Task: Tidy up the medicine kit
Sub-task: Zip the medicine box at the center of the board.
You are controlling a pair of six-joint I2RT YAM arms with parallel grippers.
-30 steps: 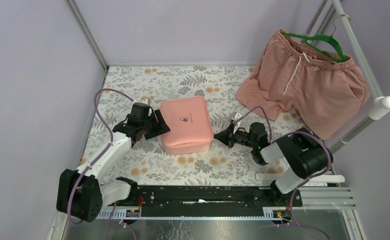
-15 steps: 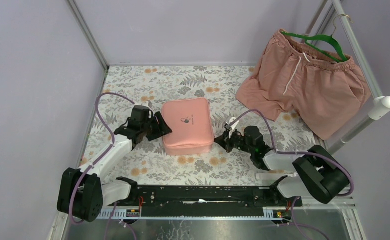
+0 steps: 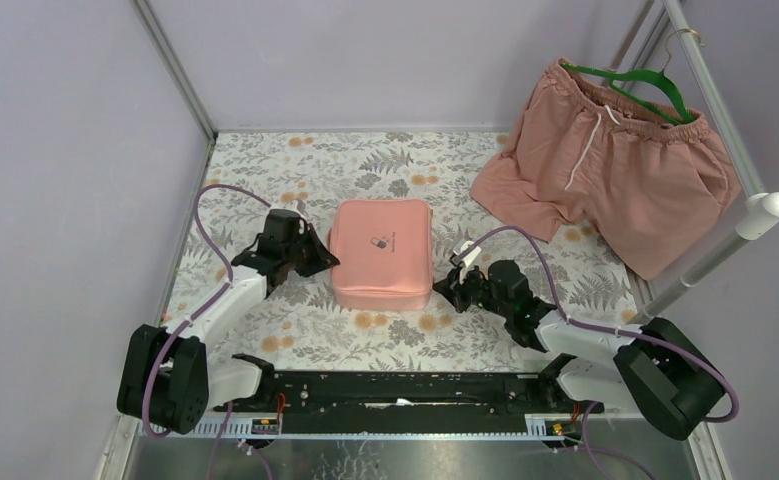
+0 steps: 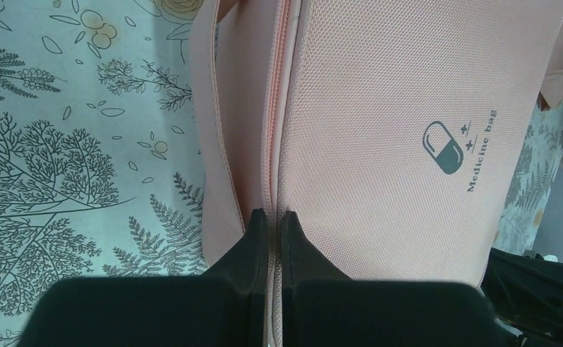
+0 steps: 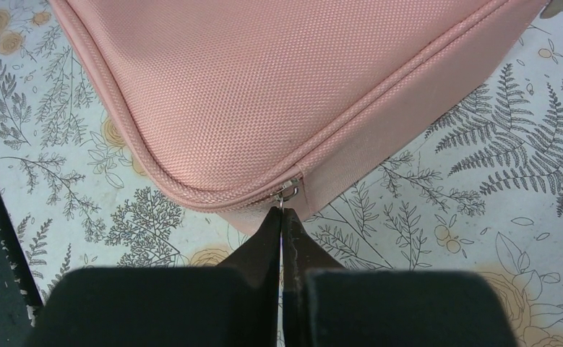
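Note:
The medicine kit [image 3: 382, 250], a pink zipped case with a pill logo on its lid, lies flat mid-table. My left gripper [image 3: 317, 258] is at its left side. In the left wrist view the left gripper [image 4: 272, 217] is shut, pinching the zip seam [image 4: 272, 108] of the medicine kit [image 4: 408, 108]. My right gripper [image 3: 447, 285] is at the case's near right corner. In the right wrist view the right gripper [image 5: 281, 211] is shut on the small metal zipper pull [image 5: 288, 192] at a corner of the medicine kit [image 5: 264, 87].
Pink drawstring shorts [image 3: 615, 170] hang on a green hanger [image 3: 645, 85] at the back right, their hem resting on the floral tablecloth [image 3: 365, 160]. A white-capped pole [image 3: 725, 245] slants along the right side. Lilac walls close the left and back.
My left gripper has shut on the kit's left seam. The kit has slid slightly right and squared up. The right arm has swung outward, its gripper still shut at the kit's corner.

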